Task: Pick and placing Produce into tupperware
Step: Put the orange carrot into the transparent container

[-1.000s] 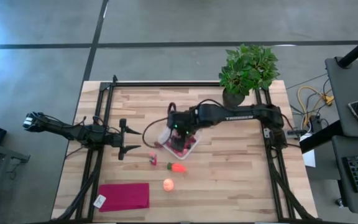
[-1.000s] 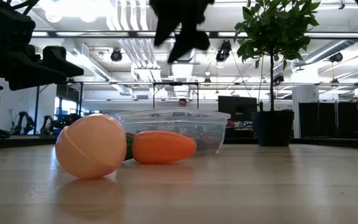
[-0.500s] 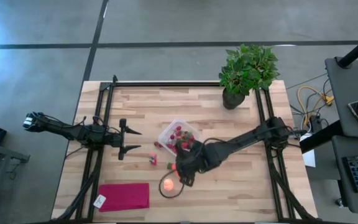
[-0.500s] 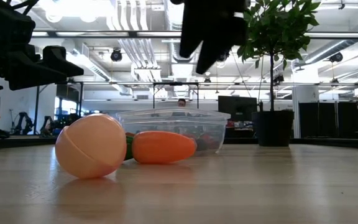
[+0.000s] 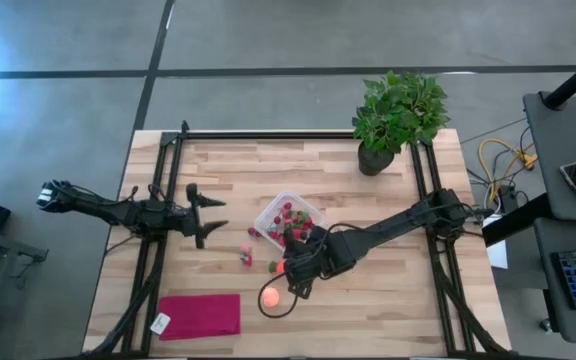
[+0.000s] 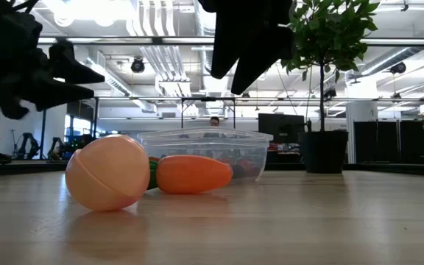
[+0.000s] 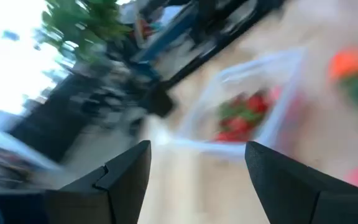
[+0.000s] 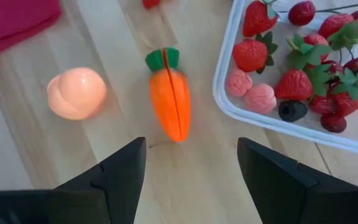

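Right wrist view: the right gripper is hovering with its fingers apart and empty, above the carrot.
Carrot, place: it is lying on the bench near the middle, just beside the tupperware on the side facing the bench's front edge, not touching it as far as the right wrist view is showing.
Carrot, axis: its long axis is lying flat on the wood, running roughly along the container's near wall; the green end is pointing away from the wrist camera and the tip toward it.
Peach: the pale orange round fruit is sitting near the carrot, closer to the front edge.
Progress: strawberries and other small berries are already lying in the tupperware; the carrot, the round fruit and a small red piece are waiting outside, so the task is looking partly done.
Left arm: the left gripper is waiting at the bench's left edge, fingers spread, holding nothing.
Other items: the potted plant is standing at the back right corner; the magenta cloth is lying at the front left corner.
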